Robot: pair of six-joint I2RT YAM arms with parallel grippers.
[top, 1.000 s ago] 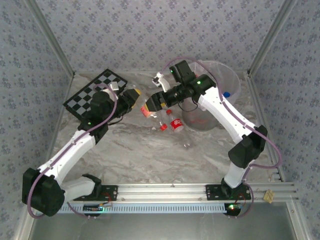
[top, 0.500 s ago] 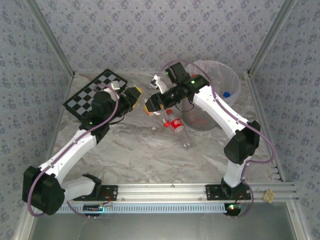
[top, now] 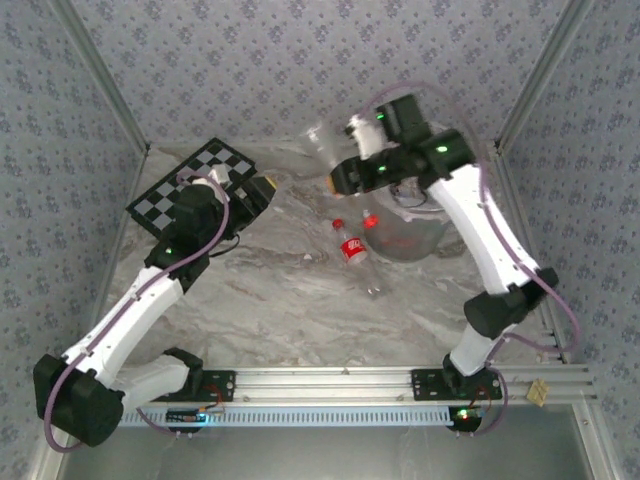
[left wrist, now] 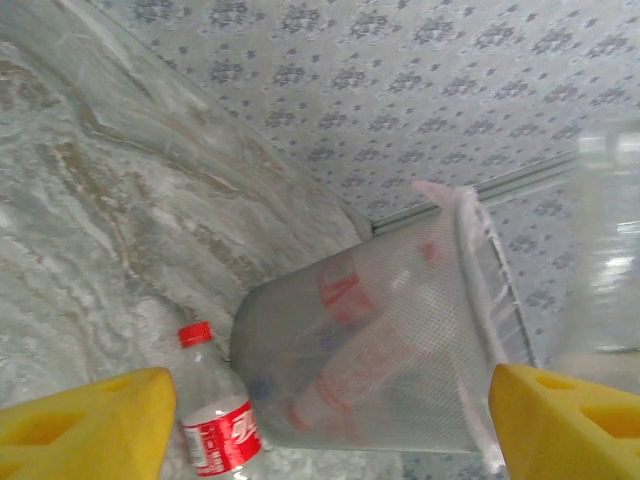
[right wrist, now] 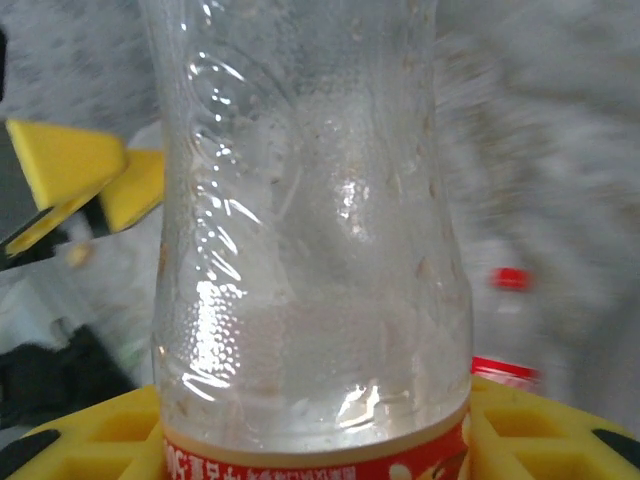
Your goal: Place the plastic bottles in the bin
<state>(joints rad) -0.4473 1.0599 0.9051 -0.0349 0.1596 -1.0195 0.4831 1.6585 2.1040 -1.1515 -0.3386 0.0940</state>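
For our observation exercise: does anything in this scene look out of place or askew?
A chequered board lies skewed at the table's far left, unrelated to bottles. One red-labelled bottle lies on the table beside the bin, not in it.

**Near worktop open, bin approach crowded**

I see bare worktop (top: 290, 300) across the middle and the near side, with room for either arm. At the back left, the chequered board (top: 190, 185) lies under my left arm. My right arm crosses above the bin (top: 425, 240), and its tool (right wrist: 315, 435) grips a clear bottle (top: 320, 140) off the bin's left side. One loose bottle lies just in front of the bin. My left tool (top: 266, 188), spread with nothing in it, has an unblocked gap toward it.
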